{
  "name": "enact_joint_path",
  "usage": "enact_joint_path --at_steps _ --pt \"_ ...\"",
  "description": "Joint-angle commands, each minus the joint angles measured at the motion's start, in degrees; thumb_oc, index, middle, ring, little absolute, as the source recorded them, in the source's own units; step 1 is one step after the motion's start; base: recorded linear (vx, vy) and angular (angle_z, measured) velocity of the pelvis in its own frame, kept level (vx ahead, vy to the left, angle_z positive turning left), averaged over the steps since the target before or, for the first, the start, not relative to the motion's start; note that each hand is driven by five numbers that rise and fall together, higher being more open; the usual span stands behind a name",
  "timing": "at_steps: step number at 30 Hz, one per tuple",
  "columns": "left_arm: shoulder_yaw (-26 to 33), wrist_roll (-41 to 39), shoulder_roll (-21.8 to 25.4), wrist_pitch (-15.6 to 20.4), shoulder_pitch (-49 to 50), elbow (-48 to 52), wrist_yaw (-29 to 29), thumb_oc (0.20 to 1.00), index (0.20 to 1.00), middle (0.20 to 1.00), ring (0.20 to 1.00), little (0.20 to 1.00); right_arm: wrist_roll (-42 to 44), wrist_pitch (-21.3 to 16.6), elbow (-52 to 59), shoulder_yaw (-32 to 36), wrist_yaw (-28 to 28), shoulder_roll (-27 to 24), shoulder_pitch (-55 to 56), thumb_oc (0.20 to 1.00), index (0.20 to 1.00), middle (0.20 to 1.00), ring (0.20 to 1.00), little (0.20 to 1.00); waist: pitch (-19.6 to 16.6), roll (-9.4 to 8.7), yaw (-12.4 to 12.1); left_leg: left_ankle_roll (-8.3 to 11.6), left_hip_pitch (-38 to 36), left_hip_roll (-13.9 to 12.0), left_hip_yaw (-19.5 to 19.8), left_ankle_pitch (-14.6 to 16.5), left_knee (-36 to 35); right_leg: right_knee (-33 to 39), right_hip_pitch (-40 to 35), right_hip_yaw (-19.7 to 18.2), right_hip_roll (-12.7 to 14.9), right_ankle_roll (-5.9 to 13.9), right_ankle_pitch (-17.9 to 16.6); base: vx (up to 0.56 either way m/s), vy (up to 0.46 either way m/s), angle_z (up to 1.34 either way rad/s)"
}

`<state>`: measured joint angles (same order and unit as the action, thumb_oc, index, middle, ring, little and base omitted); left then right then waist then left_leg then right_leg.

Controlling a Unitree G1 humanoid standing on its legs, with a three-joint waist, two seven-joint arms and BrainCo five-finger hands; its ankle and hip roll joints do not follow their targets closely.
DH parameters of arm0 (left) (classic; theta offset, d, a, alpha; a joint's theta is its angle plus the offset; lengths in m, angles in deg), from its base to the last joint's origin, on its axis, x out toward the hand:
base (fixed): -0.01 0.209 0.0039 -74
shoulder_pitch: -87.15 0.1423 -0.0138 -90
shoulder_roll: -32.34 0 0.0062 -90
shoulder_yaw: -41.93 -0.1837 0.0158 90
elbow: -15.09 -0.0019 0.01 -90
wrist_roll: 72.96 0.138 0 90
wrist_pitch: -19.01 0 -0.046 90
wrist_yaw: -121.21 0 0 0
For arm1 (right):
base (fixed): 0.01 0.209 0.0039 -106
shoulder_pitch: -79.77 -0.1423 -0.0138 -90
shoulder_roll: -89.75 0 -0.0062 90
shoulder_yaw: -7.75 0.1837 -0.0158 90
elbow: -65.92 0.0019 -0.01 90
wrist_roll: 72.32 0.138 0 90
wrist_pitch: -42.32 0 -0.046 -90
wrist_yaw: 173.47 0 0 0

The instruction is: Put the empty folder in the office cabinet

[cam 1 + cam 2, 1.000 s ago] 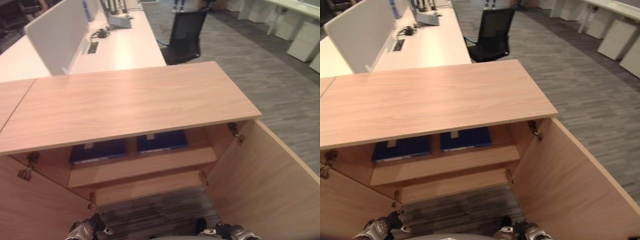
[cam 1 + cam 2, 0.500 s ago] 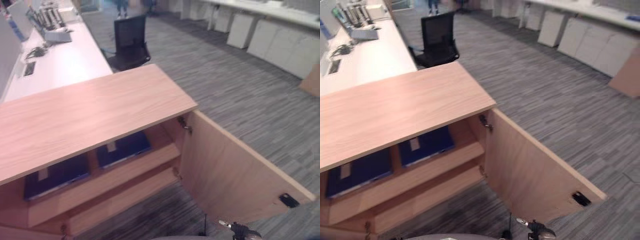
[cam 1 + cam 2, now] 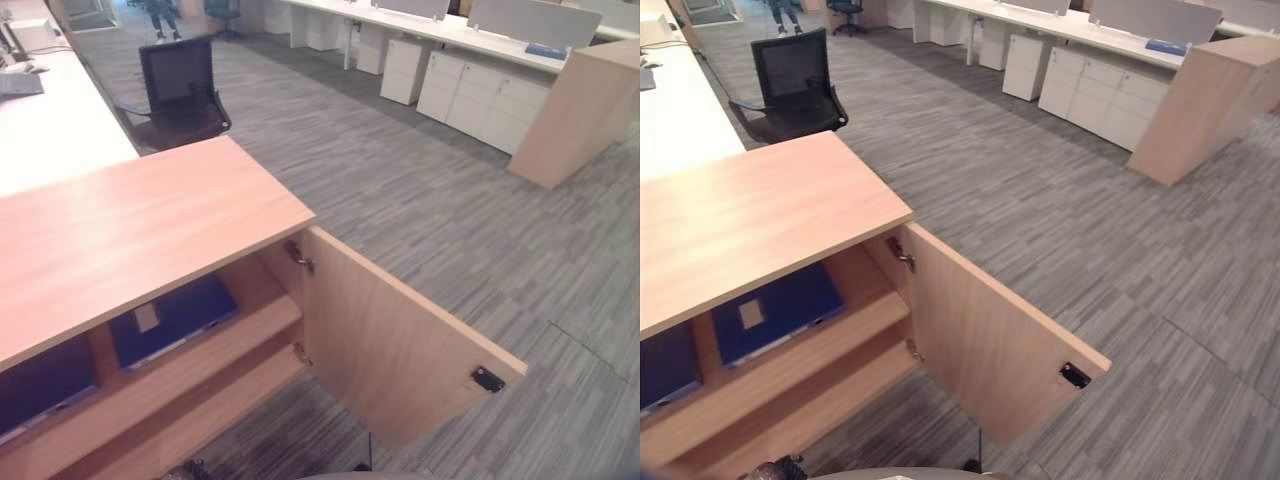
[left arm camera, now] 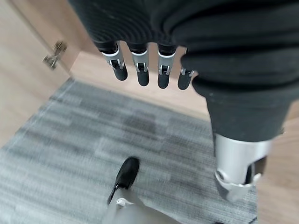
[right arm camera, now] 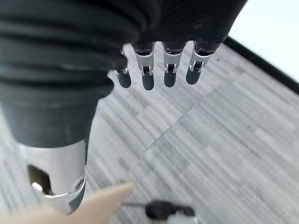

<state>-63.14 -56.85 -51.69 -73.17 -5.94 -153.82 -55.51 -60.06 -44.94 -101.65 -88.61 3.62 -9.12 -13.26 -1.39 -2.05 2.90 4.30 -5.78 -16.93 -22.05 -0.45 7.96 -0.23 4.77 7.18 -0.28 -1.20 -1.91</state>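
Two blue folders lie flat on the upper shelf [image 3: 215,345] of the open cabinet [image 3: 130,225]. One folder [image 3: 170,318], with a pale label near its middle, rests toward the shelf's right end, close to the hinged edge. The other folder [image 3: 40,385] sits at the shelf's left end, partly cut off by the edge of the view. A gap of bare wood separates them. The cabinet's right door [image 3: 400,345] stands swung wide open over the grey carpet [image 3: 450,200], with a dark catch [image 3: 487,379] near its outer corner.

The left hand [image 4: 140,67] hangs above the carpet in front of the cabinet's lower edge, fingers straight and relaxed, thumb apart, holding nothing. The right hand [image 5: 159,70] hangs over bare carpet, fingers likewise straight and loose, empty.

Beyond the cabinet's far edge stands a white desk [image 3: 50,120], and a black office chair [image 3: 180,90] is just beside it. Across the carpet are white drawer units [image 3: 470,90] and a tall wooden cabinet [image 3: 575,110]. A person's legs [image 3: 160,15] show far off.
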Motion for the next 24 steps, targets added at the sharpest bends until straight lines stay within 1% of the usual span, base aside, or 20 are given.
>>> enact_joint_path --at_steps 1,2,6,8,9,10,13,14,17,21,24 --pt "1.5 -1.8 0.0 0.7 -2.1 -1.2 1.8 1.000 1.000 1.000 1.000 1.000 1.2 -3.4 4.3 1.9 -4.9 -1.6 -4.7 1.000 1.000 1.000 1.000 1.000 0.9 -2.09 1.0 1.43 3.2 3.6 6.1 -0.6 -9.6 5.2 -3.3 0.7 2.6 7.91 0.8 -0.02 0.005 -0.98" --pt "1.5 -1.8 0.0 0.7 -2.1 -1.2 1.8 1.000 1.000 1.000 1.000 1.000 1.2 -3.4 4.3 2.0 -4.9 -1.6 -4.7 1.000 1.000 1.000 1.000 1.000 0.8 -2.14 1.1 1.41 3.4 3.7 6.1 -0.8 -9.7 5.2 -3.0 0.7 2.6 7.88 0.7 -0.01 0.020 -0.39" --pt "1.4 -0.7 -1.9 0.7 0.2 -0.6 2.5 1.000 1.000 1.000 1.000 1.000 0.1 -5.8 17.0 2.9 -7.2 -4.7 -3.7 1.000 1.000 1.000 1.000 1.000 0.5 -0.41 1.7 1.43 2.2 4.2 5.9 -0.8 -12.0 5.2 -3.8 1.2 2.9 8.03 1.3 -0.01 0.064 -0.02" --pt "1.8 -0.4 -2.4 0.6 1.3 -0.3 2.5 1.000 1.000 1.000 1.000 1.000 -1.0 -6.4 22.6 3.0 -7.3 -5.7 -3.0 1.000 1.000 1.000 1.000 1.000 0.2 0.02 1.7 1.58 2.2 4.5 5.7 -1.0 -12.4 5.2 -3.8 1.4 3.1 8.06 1.5 -0.02 0.084 0.00" --pt "3.0 0.0 -2.8 0.5 2.4 0.1 2.5 1.000 1.000 1.000 1.000 1.000 -2.8 -7.3 31.7 2.3 -6.5 -6.7 -1.6 1.000 1.000 1.000 1.000 1.000 0.3 0.41 1.5 1.62 1.8 5.1 5.5 -0.9 -12.7 5.2 -4.2 1.5 3.4 8.15 1.8 -0.02 0.078 0.00" --pt "2.9 0.0 -2.8 0.5 2.5 0.1 2.5 1.000 1.000 1.000 1.000 1.000 -2.8 -7.2 31.8 2.3 -6.5 -6.7 -1.5 1.000 1.000 1.000 1.000 1.000 0.3 0.42 1.5 1.61 1.8 5.1 5.5 -0.9 -12.7 5.2 -4.2 1.5 3.4 8.16 1.8 -0.02 0.078 0.11" --pt "3.2 0.8 -3.4 0.5 3.0 0.4 2.4 1.000 1.000 1.000 1.000 1.000 -4.2 -8.2 38.8 0.7 -4.6 -6.8 0.1 1.000 1.000 1.000 1.000 1.000 0.5 0.68 1.2 1.55 1.7 5.6 5.4 -0.9 -12.8 5.2 -4.3 1.6 3.7 8.31 1.9 -0.03 0.054 0.05" --pt "3.4 1.3 -3.8 0.4 3.3 0.3 2.2 1.000 1.000 1.000 1.000 1.000 -5.2 -8.5 43.1 -0.9 -3.0 -6.9 1.1 1.000 1.000 1.000 1.000 1.000 0.5 0.70 1.0 1.51 1.8 5.9 5.4 -0.8 -12.9 5.2 -4.3 1.7 4.0 8.46 1.8 -0.03 0.052 0.10" --pt "3.5 1.6 -4.2 0.5 3.6 0.1 1.9 1.000 1.000 1.000 1.000 1.000 -5.4 -8.7 46.0 -2.3 -1.5 -6.8 1.8 1.000 1.000 1.000 1.000 1.000 0.5 0.69 0.9 1.42 2.1 6.3 5.6 -0.8 -13.0 5.2 -4.0 1.7 4.3 8.59 1.5 -0.02 0.041 0.03" --pt "3.3 3.0 -4.6 0.5 3.9 0.1 1.5 1.000 1.000 1.000 1.000 1.000 -7.9 -8.7 51.7 -6.5 2.0 -7.7 3.1 1.000 1.000 1.000 1.000 1.000 1.0 0.41 0.6 1.03 2.5 7.2 6.0 -0.4 -13.0 5.2 -3.6 1.6 5.2 9.04 0.8 -0.03 0.044 -0.03" --pt "3.0 3.3 -4.7 0.7 4.1 0.2 1.5 1.000 1.000 1.000 1.000 1.000 -7.8 -8.9 53.6 -8.5 3.0 -7.6 3.1 1.000 1.000 1.000 1.000 1.000 1.1 0.26 0.4 0.77 2.5 7.7 5.9 -0.2 -13.0 5.2 -3.3 1.5 5.7 9.24 0.4 -0.02 0.048 0.02"
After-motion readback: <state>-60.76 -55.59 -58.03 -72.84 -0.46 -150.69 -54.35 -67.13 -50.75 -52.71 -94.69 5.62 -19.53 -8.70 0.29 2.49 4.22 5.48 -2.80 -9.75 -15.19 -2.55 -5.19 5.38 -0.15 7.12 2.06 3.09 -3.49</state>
